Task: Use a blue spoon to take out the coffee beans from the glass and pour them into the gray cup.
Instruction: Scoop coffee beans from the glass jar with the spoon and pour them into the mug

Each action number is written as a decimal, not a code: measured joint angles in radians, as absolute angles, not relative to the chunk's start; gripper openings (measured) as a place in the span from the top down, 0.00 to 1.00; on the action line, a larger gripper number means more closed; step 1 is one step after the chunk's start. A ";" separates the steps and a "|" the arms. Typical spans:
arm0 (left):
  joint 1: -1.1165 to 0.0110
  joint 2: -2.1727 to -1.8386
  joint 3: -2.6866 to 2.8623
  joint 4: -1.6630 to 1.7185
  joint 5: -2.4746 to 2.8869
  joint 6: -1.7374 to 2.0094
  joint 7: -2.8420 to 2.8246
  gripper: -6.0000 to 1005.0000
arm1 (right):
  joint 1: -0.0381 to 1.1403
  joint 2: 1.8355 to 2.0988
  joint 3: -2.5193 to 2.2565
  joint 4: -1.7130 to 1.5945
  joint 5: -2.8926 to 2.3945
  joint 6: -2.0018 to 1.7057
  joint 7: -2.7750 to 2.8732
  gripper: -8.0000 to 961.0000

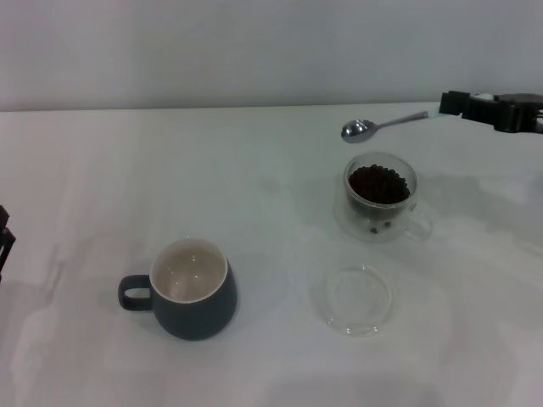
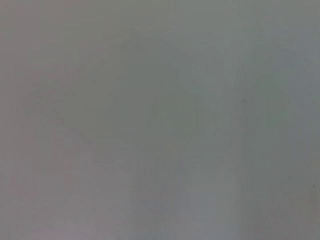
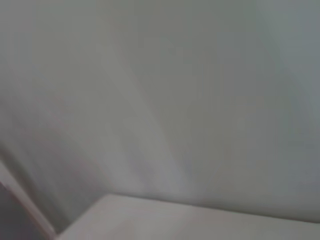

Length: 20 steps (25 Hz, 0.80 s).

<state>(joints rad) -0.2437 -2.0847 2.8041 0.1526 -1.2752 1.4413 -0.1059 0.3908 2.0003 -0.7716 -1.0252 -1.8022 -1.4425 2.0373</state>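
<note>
In the head view my right gripper [image 1: 450, 106] is at the far right and is shut on the handle end of the blue spoon [image 1: 382, 125]. The spoon is held roughly level above the table, its silver bowl [image 1: 357, 130] empty and pointing left, just behind the glass [image 1: 381, 192]. The glass stands at centre right and holds dark coffee beans [image 1: 378, 184]. The gray cup [image 1: 191, 290] stands at front left, handle to the left, its cream inside bare. My left gripper [image 1: 3, 237] shows only as a dark piece at the left edge.
A flat round clear glass dish [image 1: 360, 298] lies in front of the glass. The white table [image 1: 254, 170] ends at a pale wall behind. The left wrist view shows only plain grey surface; the right one also shows a corner of the white table.
</note>
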 joint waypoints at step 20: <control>-0.257 -2.084 2.804 0.166 -1.371 1.369 -0.185 0.24 | 0.401 2.007 -0.795 -1.240 -2.123 -1.444 2.206 0.83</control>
<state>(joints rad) -0.2569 -2.0838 2.8040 0.1658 -1.3712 1.3694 -0.1848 0.4006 2.0068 -0.7953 -1.2401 -2.1230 -1.4442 2.2061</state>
